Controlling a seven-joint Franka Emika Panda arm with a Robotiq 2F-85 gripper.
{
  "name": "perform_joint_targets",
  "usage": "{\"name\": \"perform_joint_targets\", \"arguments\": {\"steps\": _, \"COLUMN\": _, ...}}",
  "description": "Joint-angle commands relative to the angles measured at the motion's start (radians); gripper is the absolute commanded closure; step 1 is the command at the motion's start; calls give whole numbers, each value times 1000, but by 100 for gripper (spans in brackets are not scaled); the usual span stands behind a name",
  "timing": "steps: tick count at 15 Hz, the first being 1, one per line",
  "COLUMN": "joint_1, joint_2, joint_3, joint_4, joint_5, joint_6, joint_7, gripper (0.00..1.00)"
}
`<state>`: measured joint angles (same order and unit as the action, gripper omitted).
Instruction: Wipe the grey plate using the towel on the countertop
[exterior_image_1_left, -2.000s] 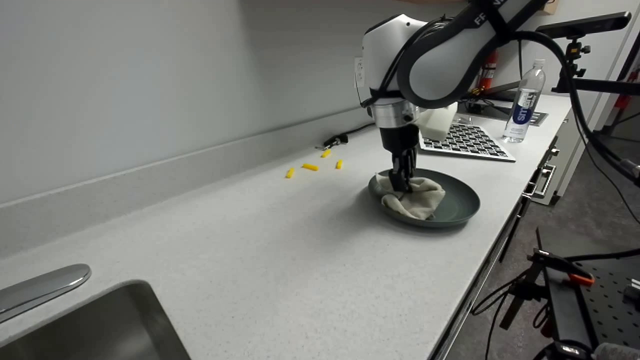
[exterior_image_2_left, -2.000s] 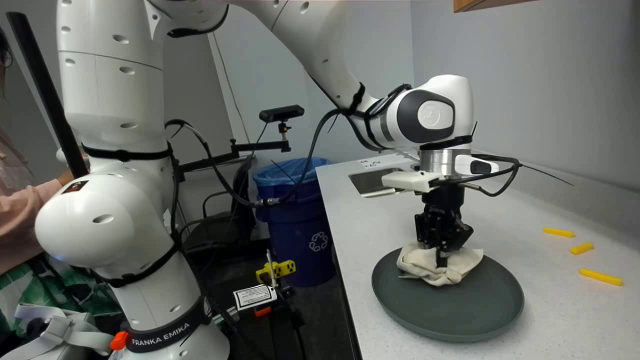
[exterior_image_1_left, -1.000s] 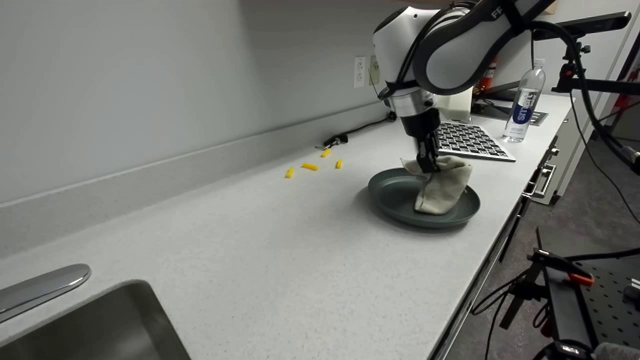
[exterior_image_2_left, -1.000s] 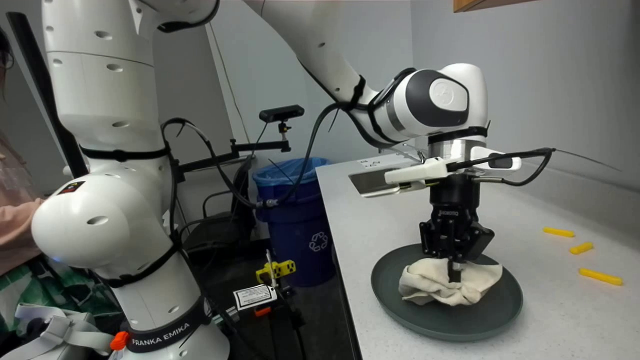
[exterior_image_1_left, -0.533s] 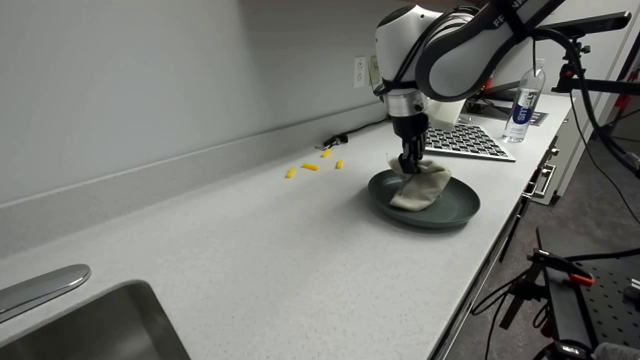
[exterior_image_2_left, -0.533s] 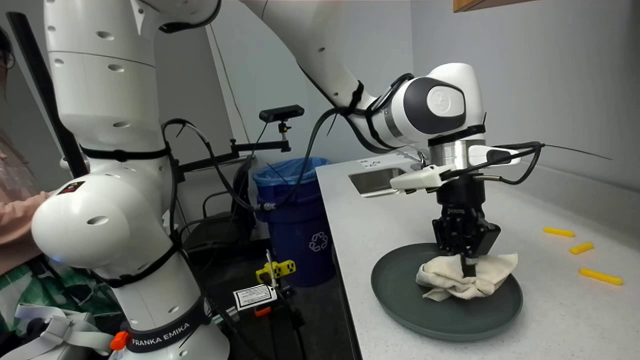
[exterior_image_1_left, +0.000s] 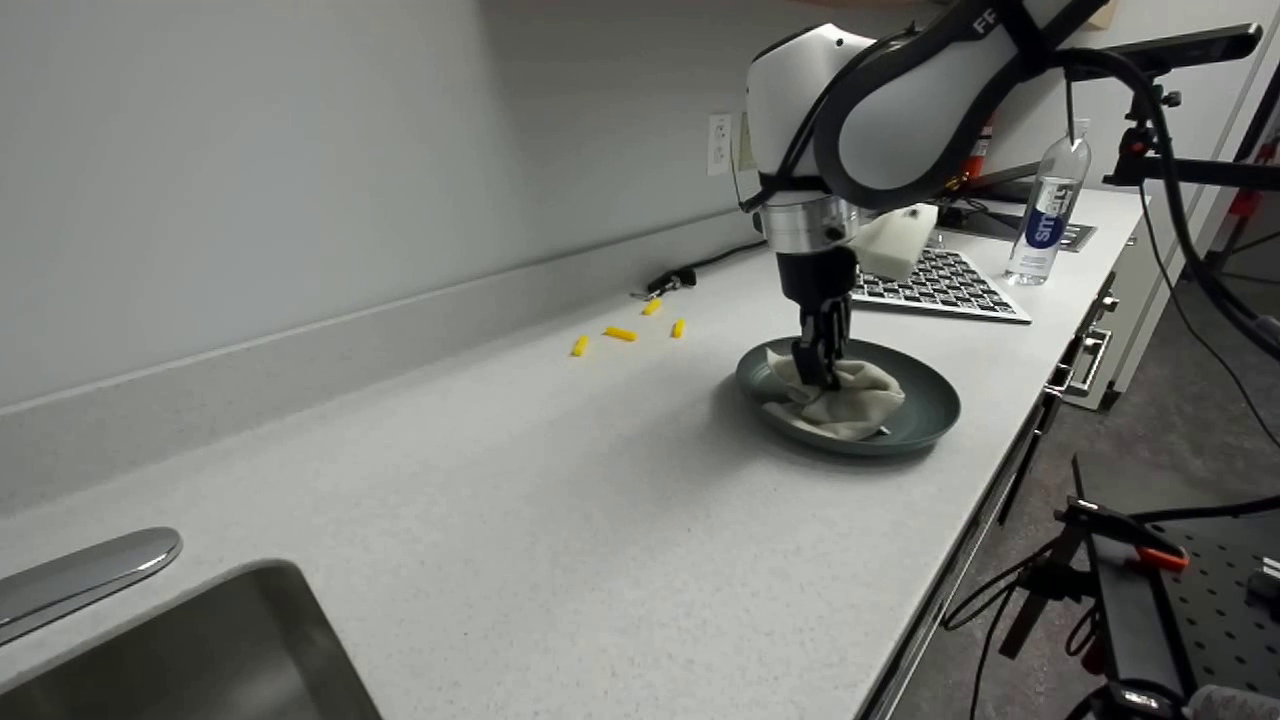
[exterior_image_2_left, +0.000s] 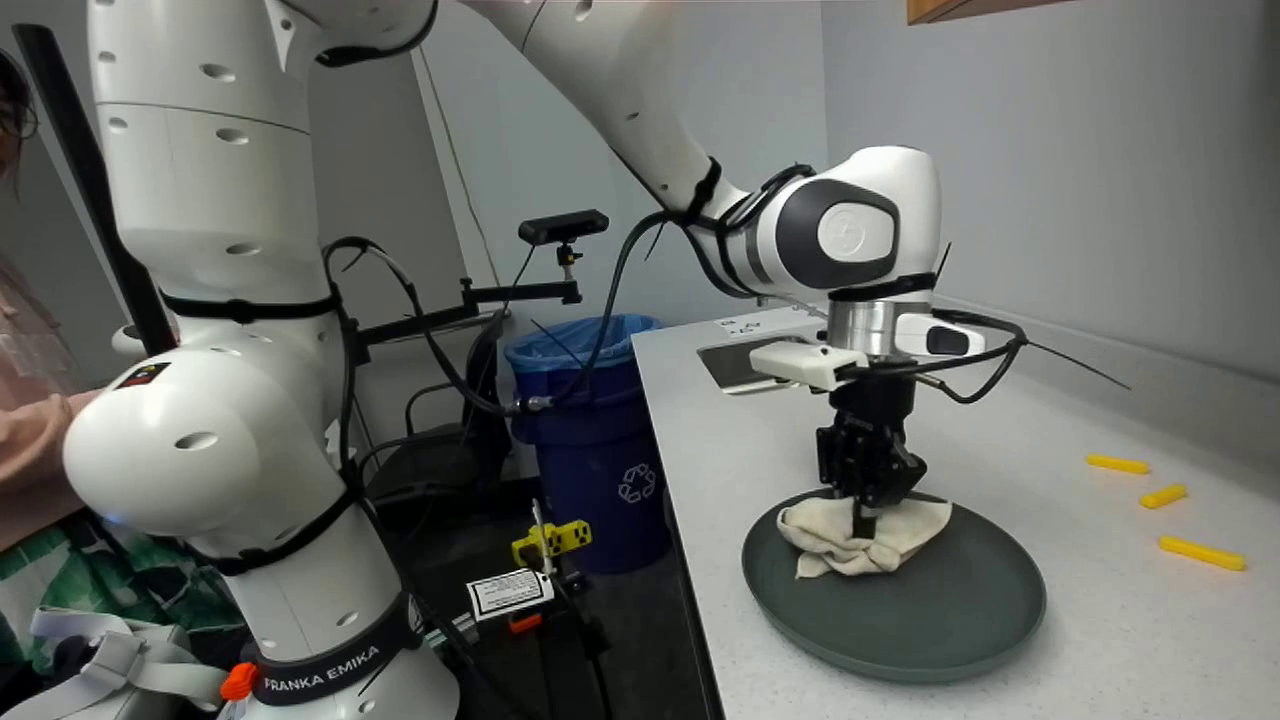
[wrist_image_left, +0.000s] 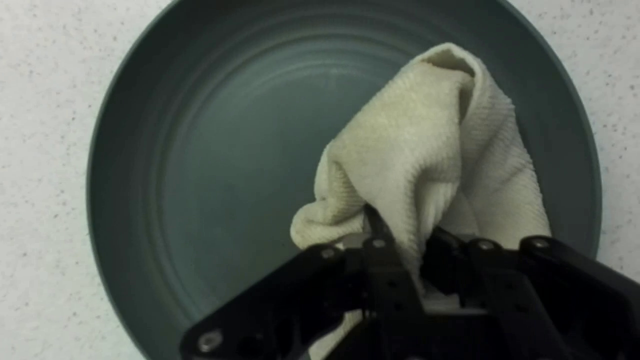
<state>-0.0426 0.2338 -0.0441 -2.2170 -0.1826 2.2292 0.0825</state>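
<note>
Wrist view: the hand (wrist_image_left: 405, 230) is clamped on the cream towel (wrist_image_left: 390, 135), one fold pinched in it and the rest bunched loosely on the grey-green plate (wrist_image_left: 225, 150). In both exterior views the towel lies inside the rim, off to one side, and the plate sits flat on the table (exterior_image_2_left: 1150, 640). So getting hold of the towel and bringing it to the plate look done, and I take wiping to be the current step. How much has been wiped I cannot tell: the bare surface shows no plain dirt or streak, but that proves little. What is left, I judge, is to sweep the uncovered part, mostly on the left in the wrist view, and then let the towel go
</note>
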Motion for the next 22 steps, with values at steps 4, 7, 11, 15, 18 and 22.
{"name": "perform_joint_targets", "arguments": {"steps": 4, "joint_1": -5, "joint_2": -16, "joint_3": -42, "joint_4": -29, "joint_5": -81, "joint_6": -114, "joint_7": -24, "gripper": 97}}
{"name": "perform_joint_targets", "arguments": {"steps": 7, "joint_1": 2, "joint_2": -16, "joint_3": -82, "joint_4": -31, "joint_5": -215, "joint_6": -88, "joint_7": 50, "gripper": 97}}
{"name": "perform_joint_targets", "arguments": {"steps": 11, "joint_1": 9, "joint_2": 2, "joint_3": -107, "joint_4": -16, "joint_5": -345, "joint_6": 12, "joint_7": 180, "gripper": 97}}
{"name": "perform_joint_targets", "arguments": {"steps": 15, "joint_1": 10, "joint_2": 19, "joint_3": -86, "joint_4": 6, "joint_5": -272, "joint_6": 99, "joint_7": 232, "gripper": 97}}
{"name": "perform_joint_targets", "arguments": {"steps": 18, "joint_1": 13, "joint_2": 20, "joint_3": -60, "joint_4": 11, "joint_5": -180, "joint_6": 132, "joint_7": 210, "gripper": 97}}
{"name": "perform_joint_targets", "arguments": {"steps": 22, "joint_1": 9, "joint_2": 1, "joint_3": -18, "joint_4": -13, "joint_5": -43, "joint_6": 115, "joint_7": 116, "gripper": 97}}
